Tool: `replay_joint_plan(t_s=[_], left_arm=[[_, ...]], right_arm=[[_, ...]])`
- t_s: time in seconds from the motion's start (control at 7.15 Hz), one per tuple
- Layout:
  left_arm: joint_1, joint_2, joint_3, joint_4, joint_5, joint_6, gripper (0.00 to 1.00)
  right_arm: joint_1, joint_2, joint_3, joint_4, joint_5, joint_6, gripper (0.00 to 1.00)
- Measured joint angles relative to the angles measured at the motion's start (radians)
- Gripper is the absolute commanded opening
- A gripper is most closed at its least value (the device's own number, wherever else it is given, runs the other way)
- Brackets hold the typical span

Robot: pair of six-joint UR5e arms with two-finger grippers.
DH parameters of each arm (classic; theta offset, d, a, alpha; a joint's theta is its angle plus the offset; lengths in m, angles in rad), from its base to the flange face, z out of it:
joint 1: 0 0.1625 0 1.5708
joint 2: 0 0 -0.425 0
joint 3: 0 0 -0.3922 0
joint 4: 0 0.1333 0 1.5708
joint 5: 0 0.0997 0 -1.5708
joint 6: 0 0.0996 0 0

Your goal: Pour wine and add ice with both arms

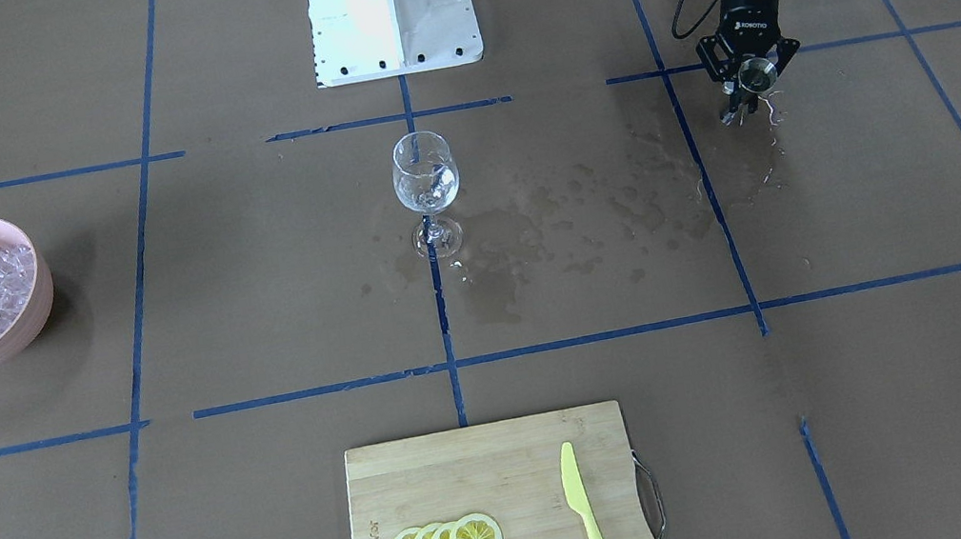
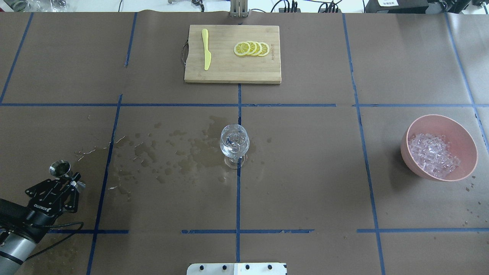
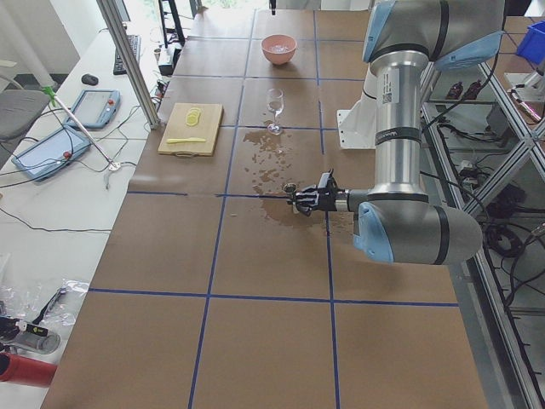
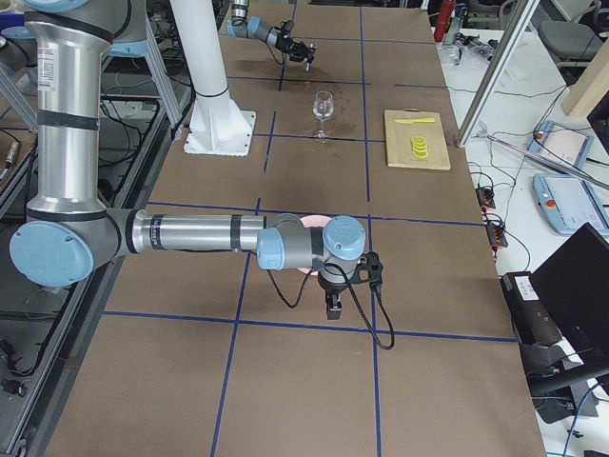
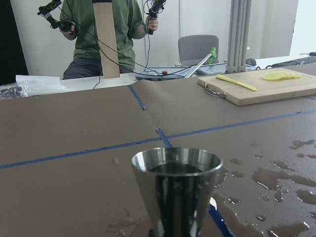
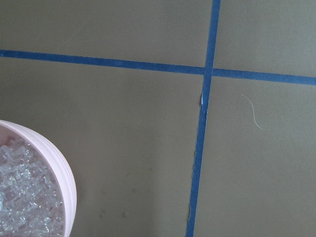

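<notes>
The wine glass (image 2: pixel 234 143) stands at the table's centre with a little clear wine (image 2: pixel 233 148) in its bowl. My left gripper (image 2: pixel 70 178) is low at the table's near-left corner, shut on a small steel jigger (image 2: pixel 60 168). In the left wrist view the jigger (image 5: pixel 177 192) is upright and fills the foreground. The ice (image 2: pixel 433 154) is heaped in a pink bowl (image 2: pixel 468 133) at the right. My right gripper (image 4: pixel 333 307) shows in the exterior right view, near that bowl; I cannot tell if it is open or shut. In the right wrist view the ice (image 6: pixel 24 197) sits at the lower left.
Wet patches (image 2: pixel 179 152) spread over the brown paper between the glass and the left gripper. A bamboo board (image 2: pixel 229 72) at the far edge carries lemon slices (image 2: pixel 252 49) and a yellow knife (image 2: pixel 206 49). The white pedestal (image 1: pixel 390 4) stands on the near side of the glass. A person (image 5: pixel 103 29) sits beyond the table.
</notes>
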Motion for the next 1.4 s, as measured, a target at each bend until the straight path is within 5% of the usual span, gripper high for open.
replay_joint_plan(t_s=[0.7,1.4], left_arm=[[-0.103,-0.334,-0.034,0.078,-0.093,0.266,0.00],[-0.145,-0.590,-0.079,0.370,-0.103,0.489,0.00]], right_arm=[[0.000,0.000,0.002,0.001,0.009,0.000,1.00],[0.000,0.000,0.000,0.000,0.010,-0.001,1.00]])
